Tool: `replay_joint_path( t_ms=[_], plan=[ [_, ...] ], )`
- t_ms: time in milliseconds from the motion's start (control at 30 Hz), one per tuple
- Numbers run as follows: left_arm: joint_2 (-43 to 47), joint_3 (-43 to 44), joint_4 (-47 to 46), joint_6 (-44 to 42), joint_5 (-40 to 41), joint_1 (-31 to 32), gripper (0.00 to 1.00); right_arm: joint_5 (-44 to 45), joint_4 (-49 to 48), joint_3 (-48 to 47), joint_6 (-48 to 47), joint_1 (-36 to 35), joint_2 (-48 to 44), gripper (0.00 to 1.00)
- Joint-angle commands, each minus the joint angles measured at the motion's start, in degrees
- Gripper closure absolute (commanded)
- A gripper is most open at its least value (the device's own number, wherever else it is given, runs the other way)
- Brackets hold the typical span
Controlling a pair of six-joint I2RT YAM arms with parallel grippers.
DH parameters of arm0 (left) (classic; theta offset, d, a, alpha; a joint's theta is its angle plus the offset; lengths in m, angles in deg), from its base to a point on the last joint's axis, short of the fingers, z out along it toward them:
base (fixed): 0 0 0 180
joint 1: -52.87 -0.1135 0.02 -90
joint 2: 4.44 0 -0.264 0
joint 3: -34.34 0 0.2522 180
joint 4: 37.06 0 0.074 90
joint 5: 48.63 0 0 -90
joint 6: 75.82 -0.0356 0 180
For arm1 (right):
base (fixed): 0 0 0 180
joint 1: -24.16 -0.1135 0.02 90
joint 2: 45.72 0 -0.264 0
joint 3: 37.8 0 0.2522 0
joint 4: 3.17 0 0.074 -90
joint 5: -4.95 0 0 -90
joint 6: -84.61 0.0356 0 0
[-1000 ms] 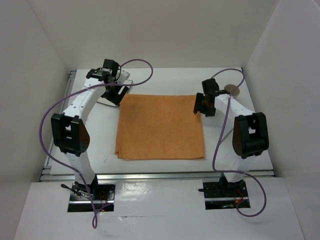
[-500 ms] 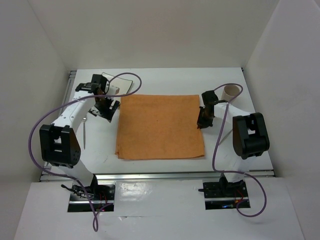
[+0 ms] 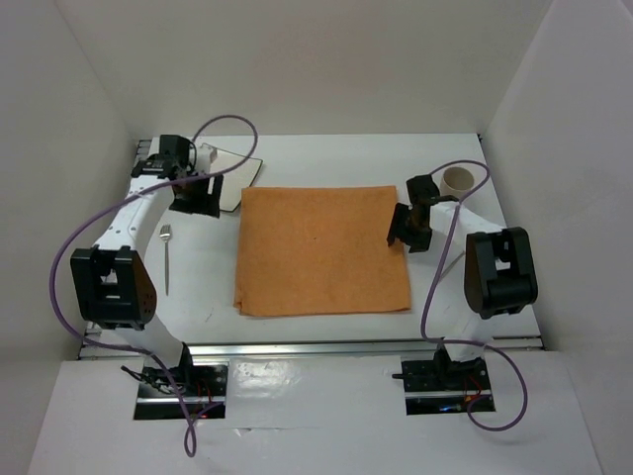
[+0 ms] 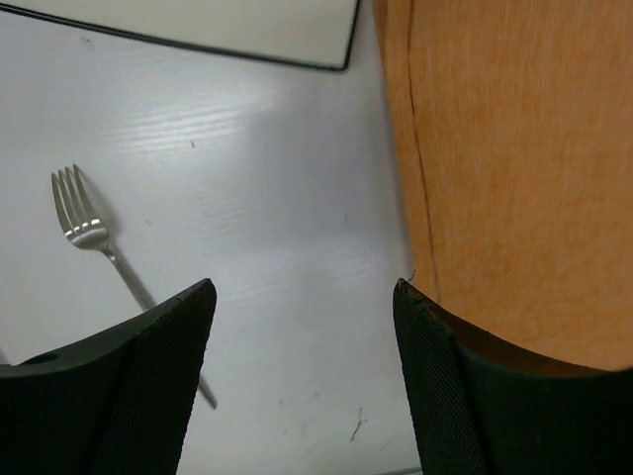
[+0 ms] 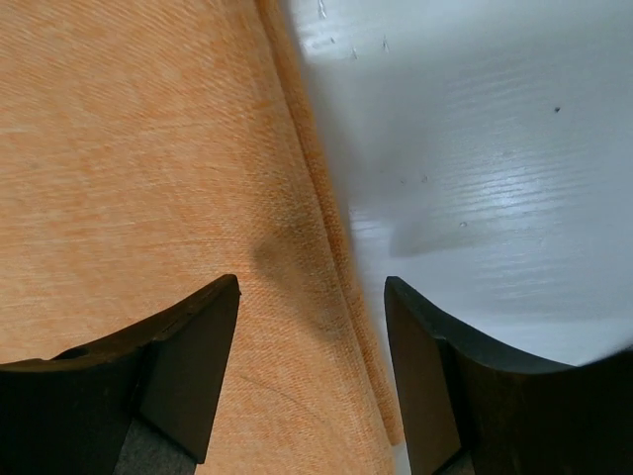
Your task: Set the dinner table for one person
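Note:
The white dinner table (image 3: 336,158) carries an orange square cloth (image 3: 321,252) in its middle. A silver fork (image 3: 166,257) lies left of the cloth, tines toward the back. A flat white plate with a dark rim (image 3: 235,180) sits at the back left. A tan cup (image 3: 458,181) stands at the back right. My left gripper (image 3: 194,201) is open and empty, above bare table between the fork (image 4: 84,223) and the cloth (image 4: 514,168). My right gripper (image 3: 407,233) is open and empty, low over the cloth's right edge (image 5: 326,247).
White walls close in the table on the left, back and right. Aluminium rails (image 3: 316,346) run along the near and left edges. Purple cables loop over both arms. The plate's corner (image 4: 247,30) shows at the top of the left wrist view.
My left gripper has swung from the plate toward the left, and the fork has come into view on the table. The cloth has shifted slightly right. My right gripper moved down by the cloth's right edge.

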Motion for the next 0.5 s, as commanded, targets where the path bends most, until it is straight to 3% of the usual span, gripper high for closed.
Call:
replay_joint_path(
  t_ms=[0, 33, 133, 333, 467],
  plan=[
    [-3.7, 4.2, -5.9, 9.3, -11.7, -6.6, 0.22, 0.9, 0.0, -4.5, -0.2, 0.3, -5.2, 0.32],
    [-4.8, 4.2, -6.9, 11.4, -20.8, -8.4, 0.22, 0.9, 0.0, -5.0, -0.2, 0.3, -5.7, 0.32],
    [-9.4, 1.4, -13.9, 19.1, -30.0, -13.4, 0.23, -0.2, 0.0, -6.4, -0.2, -0.2, -7.4, 0.32],
    [-14.7, 0.3, -25.9, 25.4, -20.3, -16.6, 0.23, -2.8, -1.9, -9.5, -0.2, -1.3, -6.8, 0.32],
    [-22.5, 9.8, -26.2, 26.1, -19.1, -18.7, 0.23, -1.8, -1.9, -11.9, -0.2, -3.0, -4.4, 0.32]
  ],
)
